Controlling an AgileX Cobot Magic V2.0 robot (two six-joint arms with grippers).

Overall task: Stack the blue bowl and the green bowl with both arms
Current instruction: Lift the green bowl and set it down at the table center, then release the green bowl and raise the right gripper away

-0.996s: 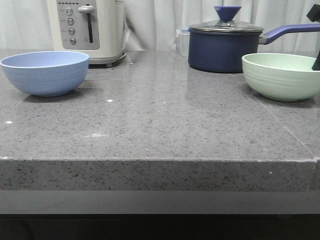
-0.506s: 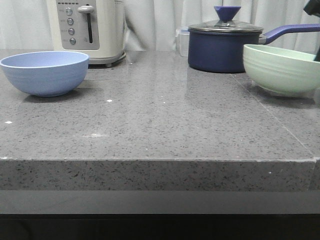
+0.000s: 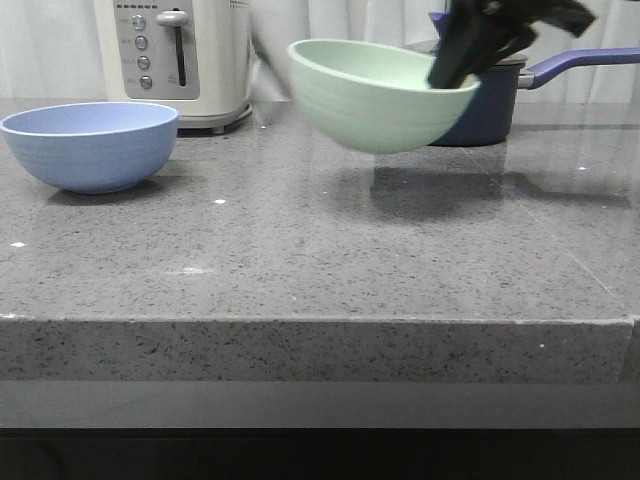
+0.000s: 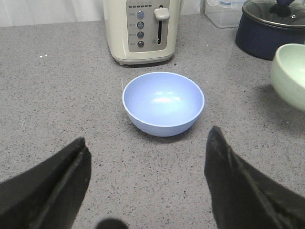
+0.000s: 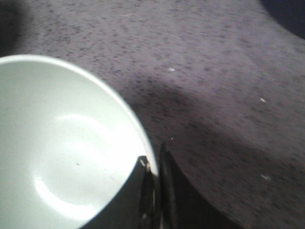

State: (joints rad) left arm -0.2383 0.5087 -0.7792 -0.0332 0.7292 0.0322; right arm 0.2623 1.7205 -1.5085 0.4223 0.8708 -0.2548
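Green bowl (image 3: 375,95) held up off the counter (image 3: 300,250), tilted, at about 1 o'clock from centre in the front view, shadow on the stone beneath. Right gripper (image 3: 455,70) clamped on the bowl's rim at the 3 o'clock side, one finger inside, one outside; same pinch plain in the right wrist view, rim (image 5: 151,167) squeezed between the two dark fingers (image 5: 167,191). Blue bowl (image 3: 90,145) standing upright on the counter at 9 o'clock, well apart from the green one, just in front of a cream toaster (image 3: 175,60). Dark navy saucepan (image 3: 480,100) with a glass lid behind the raised bowl at 1 o'clock, handle pointing toward 3 o'clock.

Left gripper (image 4: 147,186) spread wide, nothing between the fingers, hanging above the counter short of the blue bowl (image 4: 163,102). Green bowl's edge (image 4: 290,76) just visible in that view, near the saucepan (image 4: 271,28).
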